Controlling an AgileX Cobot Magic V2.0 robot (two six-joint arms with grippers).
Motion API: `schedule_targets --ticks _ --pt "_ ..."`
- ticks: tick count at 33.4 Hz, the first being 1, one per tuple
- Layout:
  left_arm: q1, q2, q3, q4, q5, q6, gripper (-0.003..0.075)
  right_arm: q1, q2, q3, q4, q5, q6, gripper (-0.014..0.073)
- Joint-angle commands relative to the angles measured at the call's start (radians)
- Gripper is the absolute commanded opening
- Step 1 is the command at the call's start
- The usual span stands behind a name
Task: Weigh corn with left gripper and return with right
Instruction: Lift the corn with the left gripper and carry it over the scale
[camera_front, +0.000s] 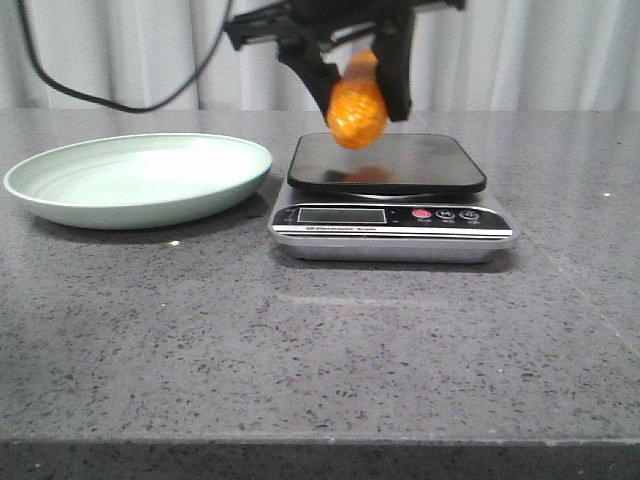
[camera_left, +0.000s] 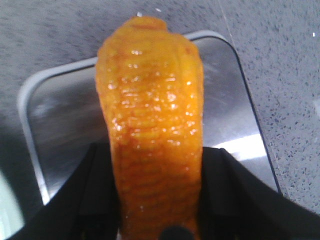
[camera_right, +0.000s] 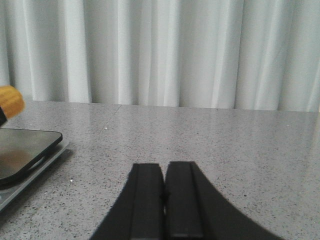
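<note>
Front view
Left tool (camera_front: 357, 85): it hangs over the scale, squeezing the corn between its two black fingers.
Corn (camera_front: 356, 103): orange and bumpy, up in the air above the back part of the scale's dark top, not touching it. Its fat end points down.
Scale (camera_front: 390, 197): sits on the gray counter (camera_front: 320, 340), with a dark flat top, a small screen and round buttons on the front. An orange glow from the corn shows on the dark top.
Plate (camera_front: 140, 178): pale green, just beside the scale on its left side. Nothing lies in it.
Cable (camera_front: 110, 95): a black wire loops down from the arm, behind the plate.
Curtain (camera_front: 550, 50): white, hanging behind the counter.

Left wrist view
Corn (camera_left: 152, 130): fills the middle of the picture, shiny, with rows of little bumps.
Left tool (camera_left: 160, 200): its black fingers (camera_left: 95, 195) press on both sides of the corn.
Scale top (camera_left: 65, 115): shiny and gray here, right under the corn, with a pale rim around it.
Counter (camera_left: 280, 60): gray and speckled, past the scale's edge.

Right wrist view
Right tool (camera_right: 164, 205): its two black fingers are pressed together with nothing between them. It hovers low over the counter (camera_right: 210, 145).
Scale (camera_right: 22, 152): only a corner shows at the edge, well apart from the right tool.
Corn (camera_right: 10, 101): a small orange bit shows above the scale corner.
Curtain (camera_right: 160, 50): white folds across the back.
</note>
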Motion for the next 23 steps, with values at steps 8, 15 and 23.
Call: schedule_targets --ticks 8,15,23 --pt "-0.031 0.021 -0.106 0.033 0.052 -0.028 0.0144 -0.005 -0.017 -0.007 -0.013 -0.085 -0.002 0.0150" --pt "-0.031 0.021 -0.106 0.033 0.072 -0.028 0.0392 -0.005 -0.017 -0.007 -0.013 -0.085 -0.002 0.0150" --pt "-0.031 0.014 -0.116 0.012 0.080 -0.028 0.0547 -0.005 -0.017 -0.007 -0.013 -0.085 -0.002 0.0150"
